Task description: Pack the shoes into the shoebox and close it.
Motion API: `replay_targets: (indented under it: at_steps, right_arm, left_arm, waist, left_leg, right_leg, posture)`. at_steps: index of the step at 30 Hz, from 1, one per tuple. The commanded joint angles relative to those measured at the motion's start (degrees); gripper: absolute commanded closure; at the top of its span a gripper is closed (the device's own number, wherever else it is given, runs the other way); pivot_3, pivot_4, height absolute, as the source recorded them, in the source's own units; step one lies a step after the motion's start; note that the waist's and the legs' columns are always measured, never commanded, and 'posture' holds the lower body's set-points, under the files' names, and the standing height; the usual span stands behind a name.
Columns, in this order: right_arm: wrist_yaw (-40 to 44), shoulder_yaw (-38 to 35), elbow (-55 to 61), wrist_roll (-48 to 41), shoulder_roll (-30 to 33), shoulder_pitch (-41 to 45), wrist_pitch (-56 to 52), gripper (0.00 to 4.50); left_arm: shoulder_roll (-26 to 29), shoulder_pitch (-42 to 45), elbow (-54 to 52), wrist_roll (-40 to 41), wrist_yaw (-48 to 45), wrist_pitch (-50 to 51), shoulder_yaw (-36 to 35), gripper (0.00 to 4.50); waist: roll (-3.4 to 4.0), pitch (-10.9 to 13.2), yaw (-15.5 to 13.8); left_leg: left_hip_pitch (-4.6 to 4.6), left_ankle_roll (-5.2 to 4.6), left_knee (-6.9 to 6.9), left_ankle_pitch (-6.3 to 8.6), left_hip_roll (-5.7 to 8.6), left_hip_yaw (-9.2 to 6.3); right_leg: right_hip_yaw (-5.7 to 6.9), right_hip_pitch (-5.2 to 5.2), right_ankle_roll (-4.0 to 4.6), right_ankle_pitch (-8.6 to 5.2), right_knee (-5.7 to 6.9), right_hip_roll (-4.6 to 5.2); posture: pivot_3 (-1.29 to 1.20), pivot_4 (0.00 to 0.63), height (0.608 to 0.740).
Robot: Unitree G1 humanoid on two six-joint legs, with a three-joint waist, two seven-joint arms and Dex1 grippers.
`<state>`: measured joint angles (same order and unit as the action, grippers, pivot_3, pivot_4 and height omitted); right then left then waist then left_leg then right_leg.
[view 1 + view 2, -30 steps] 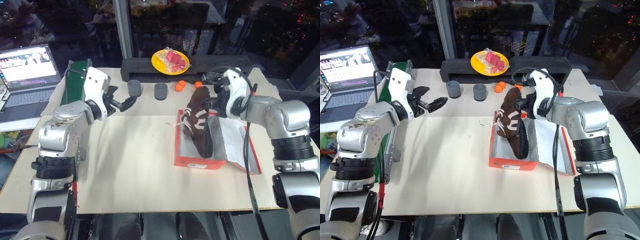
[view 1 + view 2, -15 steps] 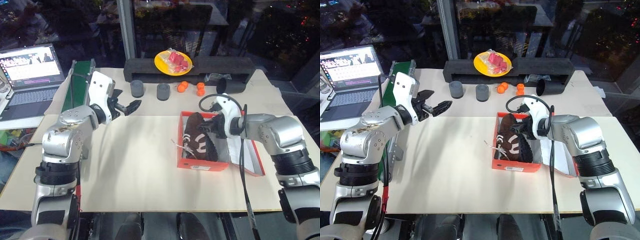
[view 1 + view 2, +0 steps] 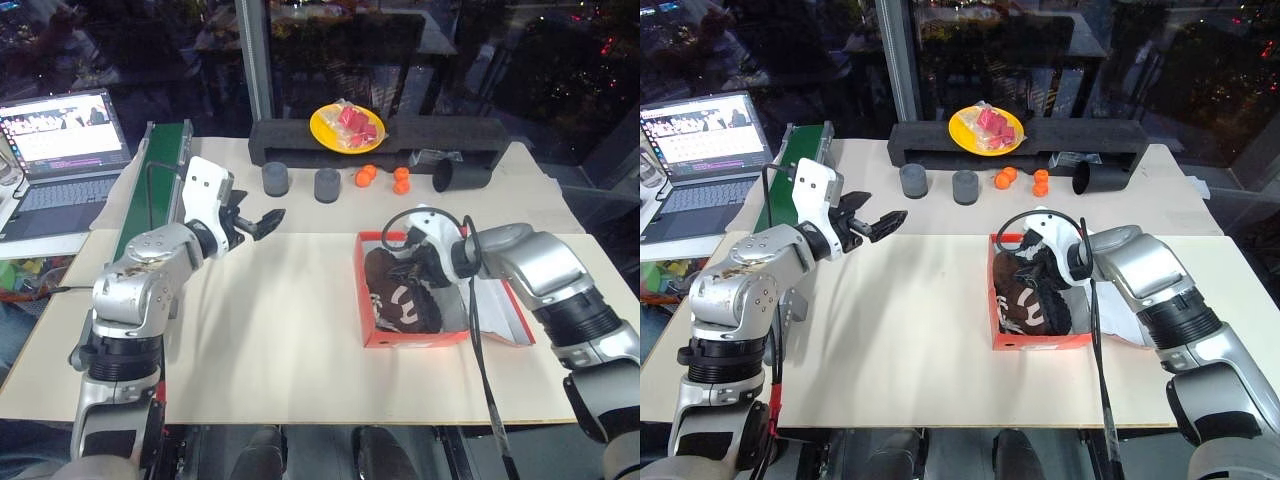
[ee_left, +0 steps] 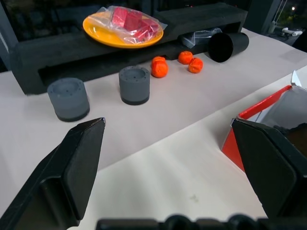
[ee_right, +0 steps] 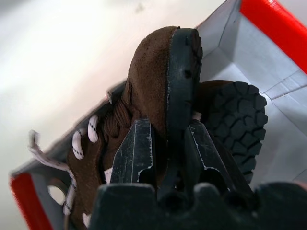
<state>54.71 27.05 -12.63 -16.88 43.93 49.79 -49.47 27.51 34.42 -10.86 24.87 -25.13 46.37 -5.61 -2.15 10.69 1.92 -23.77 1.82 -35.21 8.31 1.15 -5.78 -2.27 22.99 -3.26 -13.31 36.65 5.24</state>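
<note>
Pinching a brown suede shoe [image 5: 153,91] – white laces, black sole – right gripper [image 5: 165,143], left gripper [image 4: 172,143] spread.

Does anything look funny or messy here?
A little. The shoe in the right end effector lies on its side in the shoebox, sole showing. Behind, a black cup lies tipped over.
</note>
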Motion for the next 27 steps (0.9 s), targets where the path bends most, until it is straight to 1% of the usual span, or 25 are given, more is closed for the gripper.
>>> replay_targets:
  at_steps: [1, 2, 4, 6, 7, 9, 11, 14, 17, 19, 21, 22, 23, 25, 27]
  right_arm:
    - [0.77, 8.57, -16.47, 11.77, -2.23, -1.49, 8.68, 4.16]
    - [0.25, 9.76, -20.63, 14.69, -3.33, -0.55, 12.5, 4.16]
    - [-2.11, 10.26, -28.92, 18.78, -6.51, 1.84, 18.51, 4.16]
    - [-5.62, 10.2, -36.55, 22.71, -9.45, 4.26, 24.24, 4.16]
    - [-6.7, 9.79, -39.4, 23.93, -10.58, 5.16, 26.14, 4.16]
    - [-9.43, 8.5, -44.64, 25.77, -13.12, 7.02, 29.34, 4.16]
    - [-10.21, 6.58, -47.98, 26.14, -15.21, 8.4, 30.67, 4.16]
    - [-9.26, 3.78, -50.26, 25.79, -17.0, 9.28, 30.65, 4.16]
    - [-5.26, 0.24, -48.96, 23.71, -18.15, 9.32, 27.26, 4.16]
    - [-1.99, -0.92, -45.9, 23.24, -18.12, 8.68, 24.72, 3.19]
    - [0.58, -1.41, -42.31, 23.52, -17.74, 7.71, 22.84, 2.73]
    - [1.23, -1.75, -40.8, 23.68, -17.61, 7.29, 21.99, 2.41]
    - [1.5, -2.31, -39.12, 23.69, -17.52, 7.0, 20.94, 2.01]
    - [1.97, -3.23, -35.88, 23.65, -17.15, 6.48, 18.87, 1.36]
    - [1.66, -4.26, -33.53, 23.59, -16.93, 6.06, 17.33, 0.68]
  left_arm:
    - [-0.16, -0.34, -3.84, 0.2, 0.72, -0.86, -0.92, 0.0]
    - [-0.2, -0.55, -4.14, 0.23, 0.83, -0.76, -0.98, 0.0]
    - [-0.17, -0.89, -4.53, 0.23, 1.04, -0.66, -1.16, 0.0]
    - [-0.25, -1.04, -4.8, 0.21, 1.35, -0.54, -1.23, 0.0]
    - [-0.32, -1.07, -4.93, 0.25, 1.46, -0.47, -1.23, 0.0]
    - [-0.41, -1.19, -5.55, 0.38, 1.69, -0.14, -1.17, 0.0]
    - [-0.27, -1.3, -6.04, 0.33, 1.72, 0.06, -0.98, 0.0]
    - [-0.09, -1.31, -6.21, 0.37, 1.68, 0.22, -1.03, 0.0]
    - [0.2, -1.12, -5.83, 0.25, 1.49, 0.17, -1.07, 0.0]
    - [0.29, -0.96, -5.57, 0.24, 1.34, 0.11, -0.98, 0.0]
    - [0.34, -0.74, -5.19, 0.13, 1.11, -0.07, -0.76, 0.0]
    - [0.33, -0.64, -5.01, 0.07, 1.01, -0.17, -0.65, 0.0]
    - [0.24, -0.41, -4.75, 0.01, 0.92, -0.28, -0.5, 0.0]
    - [0.01, 0.05, -4.34, -0.02, 0.78, -0.43, -0.25, 0.0]
    - [-0.09, 0.25, -4.15, -0.07, 0.7, -0.51, -0.11, 0.0]
  waist:
    - [-0.33, -0.27, 0.01]
    - [-0.5, -0.5, -0.02]
    - [-0.92, -0.92, 0.19]
    - [-1.11, -1.16, 0.38]
    - [-1.13, -1.28, 0.43]
    - [-1.44, -1.53, 0.47]
    - [-1.49, -1.57, 0.45]
    - [-1.54, -1.64, 0.49]
    - [-1.53, -1.65, 0.71]
    - [-1.5, -1.66, 0.8]
    - [-1.32, -1.55, 0.71]
    - [-1.26, -1.51, 0.62]
    - [-1.05, -1.41, 0.52]
    - [-0.62, -1.38, 0.39]
    - [-0.52, -1.43, 0.46]
  left_leg:
    - [0.39, 0.02, 0.06, 0.02, -0.02, -0.01]
    - [0.71, 0.02, 0.13, 0.02, -0.07, -0.01]
    - [1.0, 0.22, 0.14, 0.14, -0.09, -0.01]
    - [1.55, 0.55, 0.13, 0.34, -0.1, 0.0]
    - [1.79, 0.6, 0.13, 0.38, -0.12, 0.0]
    - [1.8, 0.67, 0.13, 0.42, -0.14, 0.0]
    - [1.78, 0.68, 0.08, 0.42, -0.15, 0.01]
    - [1.7, 0.68, 0.08, 0.42, -0.14, 0.06]
    - [1.59, 0.68, 0.08, 0.42, -0.13, 0.04]
    - [1.53, 0.68, 0.11, 0.42, -0.13, 0.01]
    - [1.46, 0.68, 0.13, 0.42, -0.12, -0.01]
    - [1.44, 0.68, 0.14, 0.42, -0.11, -0.02]
    - [1.4, 0.68, 0.15, 0.42, -0.1, -0.04]
    - [1.3, 0.69, 0.2, 0.4, -0.06, -0.04]
    - [0.92, 0.71, 0.3, 0.26, -0.06, -0.06]
  right_leg:
    - [0.03, -0.43, -0.32, -0.22, -0.18, -0.01]
    - [0.07, -0.82, -0.33, -0.23, -0.45, -0.03]
    - [0.08, -1.17, -0.34, -0.23, -0.57, -0.01]
    - [0.08, -1.85, 0.04, -0.44, -0.74, 0.0]
    - [0.07, -1.99, 0.12, -0.51, -0.82, 0.01]
    - [0.06, -2.15, 0.19, -0.56, -0.85, 0.01]
    - [0.03, -2.36, 0.21, -0.58, -0.9, 0.01]
    - [-0.11, -2.62, 0.21, -0.6, -0.96, 0.0]
    - [-0.1, -2.65, 0.21, -0.62, -0.96, 0.0]
    - [-0.09, -2.6, 0.21, -0.62, -0.93, -0.01]
    - [-0.09, -2.6, 0.21, -0.62, -0.78, -0.01]
    - [-0.08, -2.54, 0.21, -0.62, -0.74, -0.01]
    - [-0.06, -2.43, 0.21, -0.62, -0.73, -0.01]
    - [-0.07, -2.23, 0.2, -0.62, -0.67, 0.0]
    - [-0.07, -1.86, 0.05, -0.72, -0.43, -0.08]
  posture:
    - [0.0, 0.15, 0.74]
    - [0.0, 0.15, 0.74]
    - [0.0, 0.15, 0.74]
    - [0.0, 0.15, 0.74]
    - [0.0, 0.15, 0.74]
    - [0.0, 0.15, 0.74]
    - [0.0, 0.15, 0.74]
    - [0.0, 0.15, 0.74]
    - [0.0, 0.15, 0.74]
    - [0.0, 0.15, 0.74]
    - [0.0, 0.15, 0.74]
    - [0.0, 0.15, 0.74]
    - [0.0, 0.15, 0.74]
    - [0.0, 0.15, 0.74]
    - [0.0, 0.15, 0.74]
